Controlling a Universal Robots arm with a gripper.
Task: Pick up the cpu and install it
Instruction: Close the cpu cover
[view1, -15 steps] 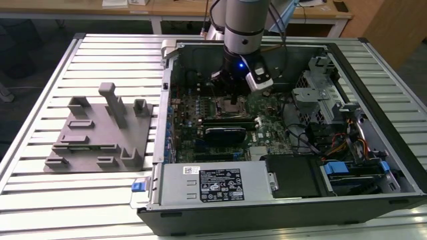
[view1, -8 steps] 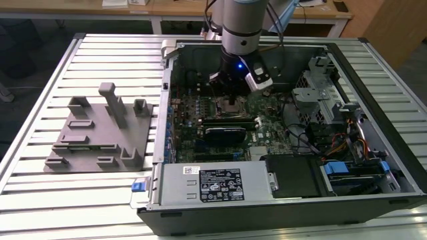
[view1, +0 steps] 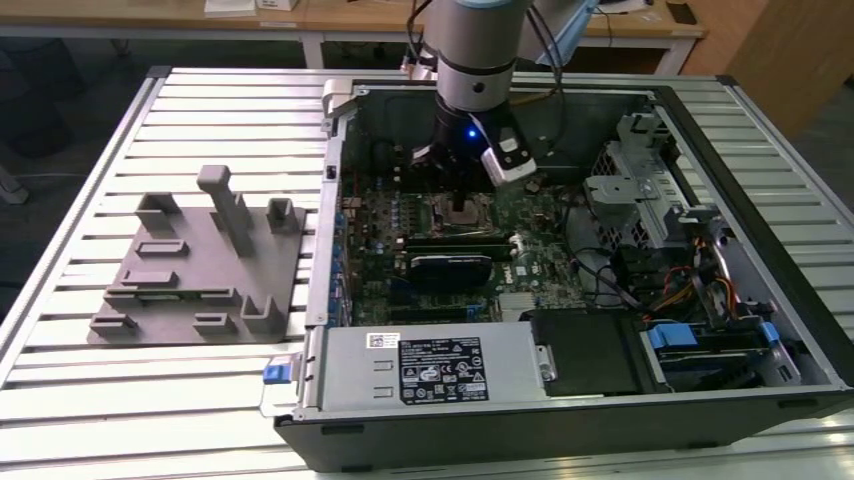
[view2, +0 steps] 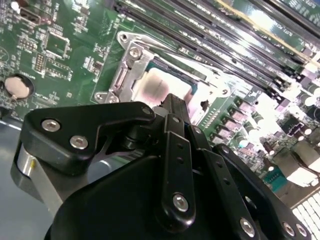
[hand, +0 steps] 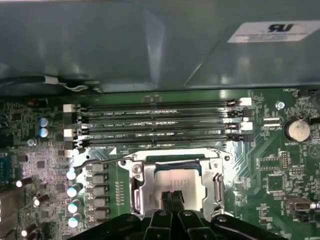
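**The cpu** (hand: 176, 179): a flat, square chip with a silver-grey metal top. It lies level and face up inside the metal-framed socket (hand: 140, 187) on the green motherboard (hand: 280, 165), and the frame borders it on every visible side. In the second wrist view the cpu (view2: 159, 89) reflects the light as a pale, glossy square. The gripper (hand: 172, 199), its jaws together, covers the middle of one edge.
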